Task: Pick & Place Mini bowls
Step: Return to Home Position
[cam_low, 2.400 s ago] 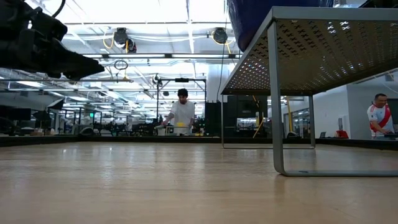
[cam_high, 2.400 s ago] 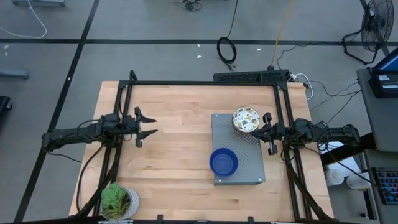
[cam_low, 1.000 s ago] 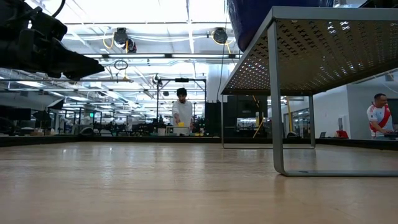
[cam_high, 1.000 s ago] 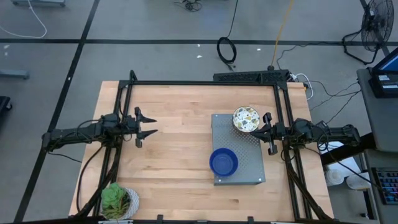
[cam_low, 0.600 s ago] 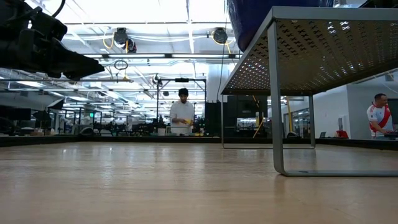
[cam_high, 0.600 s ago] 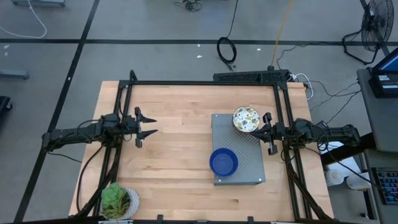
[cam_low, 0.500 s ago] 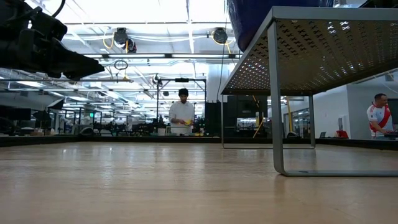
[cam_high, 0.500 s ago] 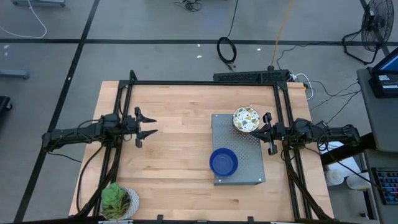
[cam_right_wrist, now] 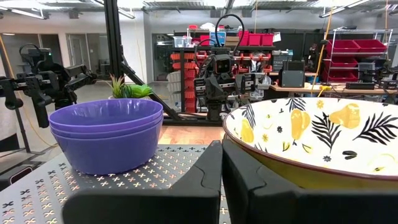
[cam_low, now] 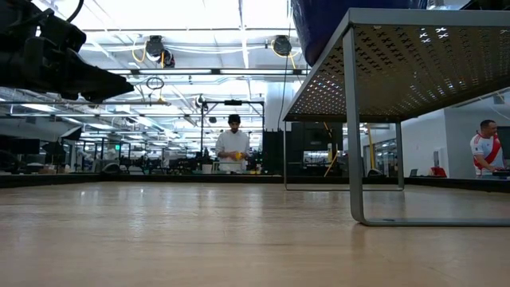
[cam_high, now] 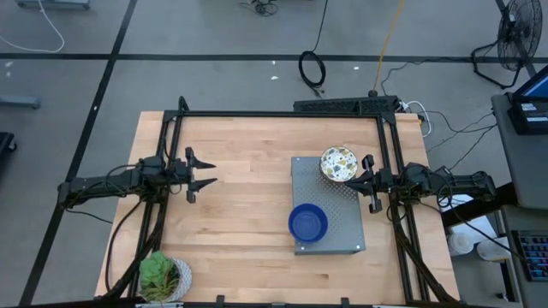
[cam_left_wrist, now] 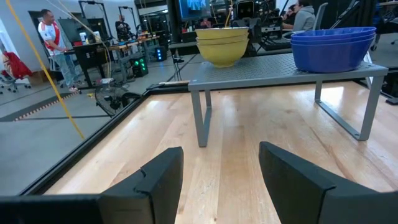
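Note:
A grey perforated metal stand (cam_high: 342,205) sits on the right half of the table. A stack of blue bowls (cam_high: 307,222) rests on the stand's near left corner, and a stack of cream floral bowls (cam_high: 339,164) rests on its far right corner. Both stacks show in the left wrist view, blue bowls (cam_left_wrist: 333,45) and floral bowls (cam_left_wrist: 221,45), and in the right wrist view, blue bowls (cam_right_wrist: 106,134) and floral bowls (cam_right_wrist: 317,143). My left gripper (cam_high: 211,174) hovers open over the table's left half, well away from the stand. My right gripper (cam_high: 358,179) is shut, just right of the floral stack.
A white pot with a green plant (cam_high: 161,278) stands at the table's near left corner. The black frame rails (cam_high: 274,114) run along the far, left and right edges. Bare wood (cam_high: 248,205) lies between my left gripper and the stand. People stand in the room behind (cam_low: 233,143).

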